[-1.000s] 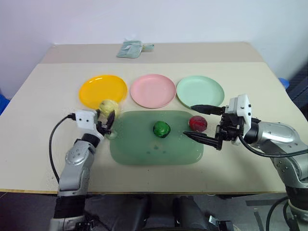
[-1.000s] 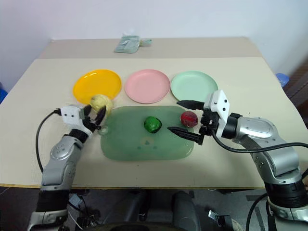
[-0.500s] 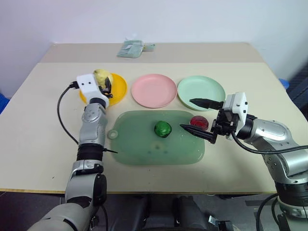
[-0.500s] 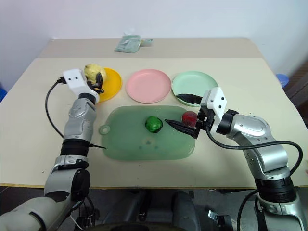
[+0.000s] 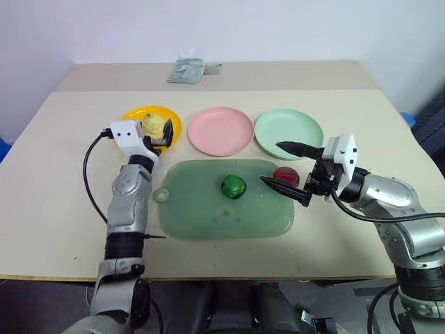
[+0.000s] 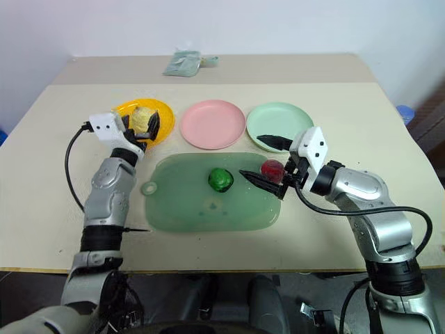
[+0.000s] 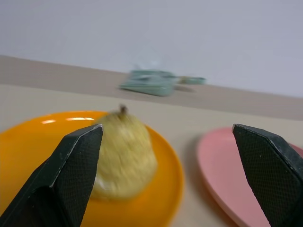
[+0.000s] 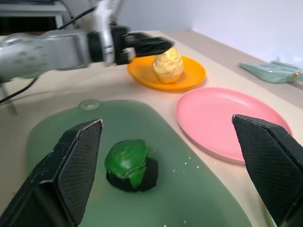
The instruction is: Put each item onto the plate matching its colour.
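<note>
The pale yellow pear (image 7: 124,158) stands upright on the orange-yellow plate (image 5: 132,117). My left gripper (image 5: 158,136) is open and clear of it, fingers apart. On the translucent green tray (image 5: 208,216) sits the dark green ball (image 5: 233,186). The red-pink ball (image 5: 286,175) lies at the tray's right end, below my open right gripper (image 5: 271,163), which does not clamp it. The pink plate (image 5: 221,130) and the mint green plate (image 5: 288,132) stand empty behind the tray.
A folded pale green packet (image 5: 186,69) lies at the table's back edge. A black cable (image 5: 90,174) loops off my left wrist over the table's left side. The three plates stand in a row close behind the tray.
My left gripper carried the pear from the tray's left edge over the orange-yellow plate, then opened and let it go there. The right gripper stayed open by the red-pink ball.
</note>
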`<move>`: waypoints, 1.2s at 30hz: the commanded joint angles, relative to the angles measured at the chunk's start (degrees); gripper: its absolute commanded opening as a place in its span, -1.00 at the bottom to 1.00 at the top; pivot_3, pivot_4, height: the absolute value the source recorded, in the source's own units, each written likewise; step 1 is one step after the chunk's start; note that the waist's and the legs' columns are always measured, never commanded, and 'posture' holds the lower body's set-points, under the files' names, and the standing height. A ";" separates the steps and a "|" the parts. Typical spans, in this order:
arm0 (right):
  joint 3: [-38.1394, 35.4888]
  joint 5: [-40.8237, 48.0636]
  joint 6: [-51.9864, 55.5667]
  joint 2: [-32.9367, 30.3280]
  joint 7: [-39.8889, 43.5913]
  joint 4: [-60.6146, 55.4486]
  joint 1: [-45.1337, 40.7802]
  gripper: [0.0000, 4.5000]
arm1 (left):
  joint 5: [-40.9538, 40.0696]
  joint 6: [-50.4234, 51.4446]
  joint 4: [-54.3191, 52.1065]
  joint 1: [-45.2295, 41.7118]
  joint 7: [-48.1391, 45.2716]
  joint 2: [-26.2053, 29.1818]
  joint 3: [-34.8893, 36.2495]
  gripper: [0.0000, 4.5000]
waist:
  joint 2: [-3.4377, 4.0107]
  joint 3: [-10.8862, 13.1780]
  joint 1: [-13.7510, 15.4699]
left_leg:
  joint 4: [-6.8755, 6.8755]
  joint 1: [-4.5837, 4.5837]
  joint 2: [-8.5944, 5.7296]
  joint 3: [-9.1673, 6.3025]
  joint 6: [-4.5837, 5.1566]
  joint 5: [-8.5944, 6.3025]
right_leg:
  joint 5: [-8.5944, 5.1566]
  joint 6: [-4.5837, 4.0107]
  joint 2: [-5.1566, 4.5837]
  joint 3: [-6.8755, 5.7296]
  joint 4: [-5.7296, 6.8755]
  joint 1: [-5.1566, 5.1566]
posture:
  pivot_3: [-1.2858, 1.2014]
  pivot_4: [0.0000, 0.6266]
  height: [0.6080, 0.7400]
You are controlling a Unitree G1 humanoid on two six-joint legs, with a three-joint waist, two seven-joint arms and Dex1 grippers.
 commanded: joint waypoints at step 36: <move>17.45 -10.39 9.23 14.25 -6.16 14.46 -9.11 1.00 | -21.71 7.38 -24.16 28.73 -56.40 32.69 5.97 0.99 | 0.19 0.00 -1.43 | -0.24 0.07 0.03 -0.01 0.10 -0.09 | -0.01 -0.06 0.00 0.01 -0.15 -0.18 | 0.03 -0.52 1.00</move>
